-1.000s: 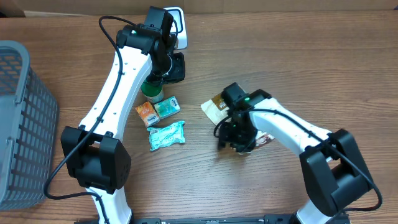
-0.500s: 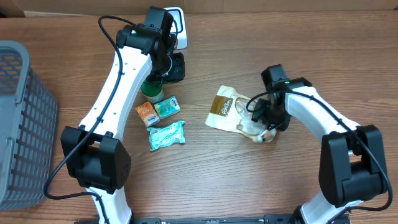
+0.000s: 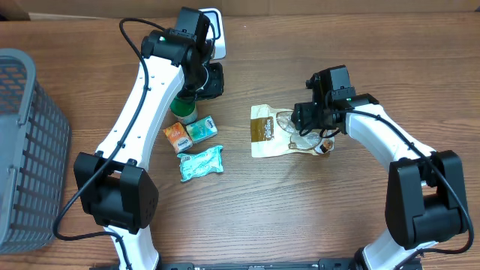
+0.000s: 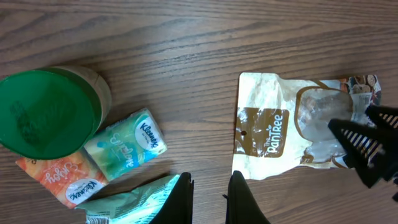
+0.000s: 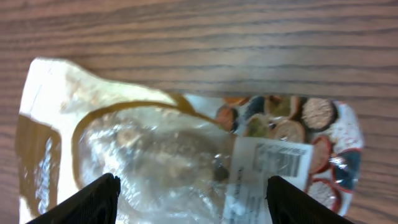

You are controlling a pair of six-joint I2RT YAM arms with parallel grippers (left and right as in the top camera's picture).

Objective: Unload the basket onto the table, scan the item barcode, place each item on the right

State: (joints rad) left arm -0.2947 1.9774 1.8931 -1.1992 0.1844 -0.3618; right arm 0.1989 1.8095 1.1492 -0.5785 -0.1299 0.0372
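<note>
The item, a white and brown snack pouch [image 3: 271, 133], lies flat on the table right of centre. Its clear window and a white barcode label [image 5: 281, 158] face up. My right gripper [image 3: 315, 124] hovers just above the pouch's right half, open, with one finger on each side of the window [image 5: 194, 208] and nothing gripped. The left wrist view also shows the pouch [image 4: 273, 124], with the right fingers [image 4: 364, 146] over it. My left gripper [image 4: 209, 183] hangs high above the table near the top centre [image 3: 208, 79], shut. I cannot tell whether it holds anything.
A green-lidded jar [image 3: 182, 111], a teal tissue pack [image 3: 201, 130], an orange pack [image 3: 177, 137] and a green packet [image 3: 201, 163] lie under the left arm. A grey basket [image 3: 26, 150] stands at the left edge. A white object [image 3: 216, 37] sits at the back.
My right gripper moved toward the back of the table over the pouch and opened wider. The left arm has not moved.
</note>
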